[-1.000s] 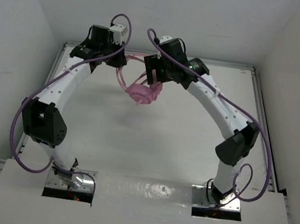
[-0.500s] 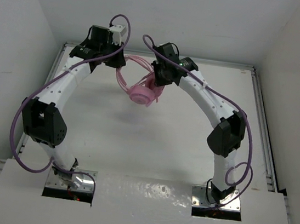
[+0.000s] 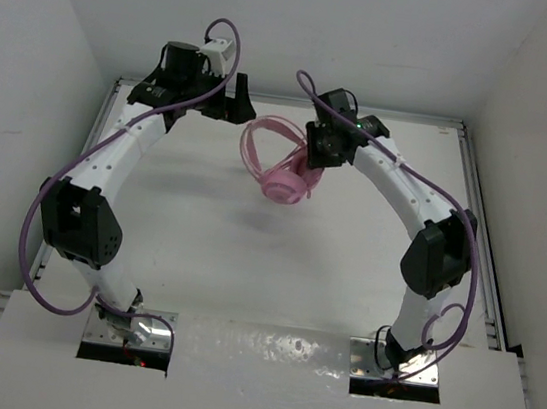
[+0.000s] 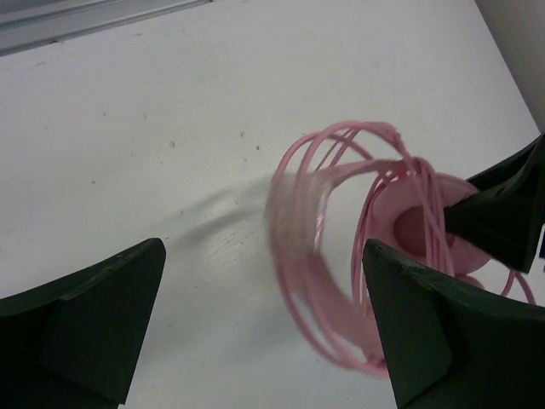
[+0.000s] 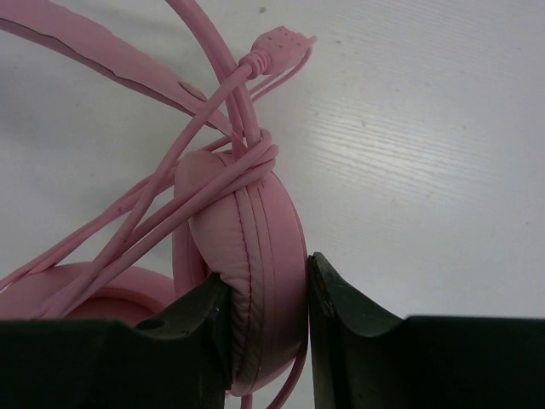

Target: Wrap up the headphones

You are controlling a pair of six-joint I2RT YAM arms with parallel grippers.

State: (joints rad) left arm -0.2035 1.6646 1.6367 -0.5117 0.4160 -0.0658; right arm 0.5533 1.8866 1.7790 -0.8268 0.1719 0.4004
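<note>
right pincer point(image 5: 266, 290) | clamped on headphones point(image 5: 247, 221) earcup | left pincer point(image 4: 264, 251) spread, apart

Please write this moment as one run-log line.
left gripper: open, empty | right gripper: shut on headphones | cord: wound around earcup

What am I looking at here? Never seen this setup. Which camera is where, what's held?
Two robot arms bolted at the near edge of a white table. The wide picture looks down from above and behind them; the other two come from cameras on each wrist, so the dark shapes at the bottom are that arm's own fingers. The object is a pair of pink headphones, their thin cord looped around them. The right pincer clamps one earcup. The left pincer stands open beside them, holding nothing.
</note>
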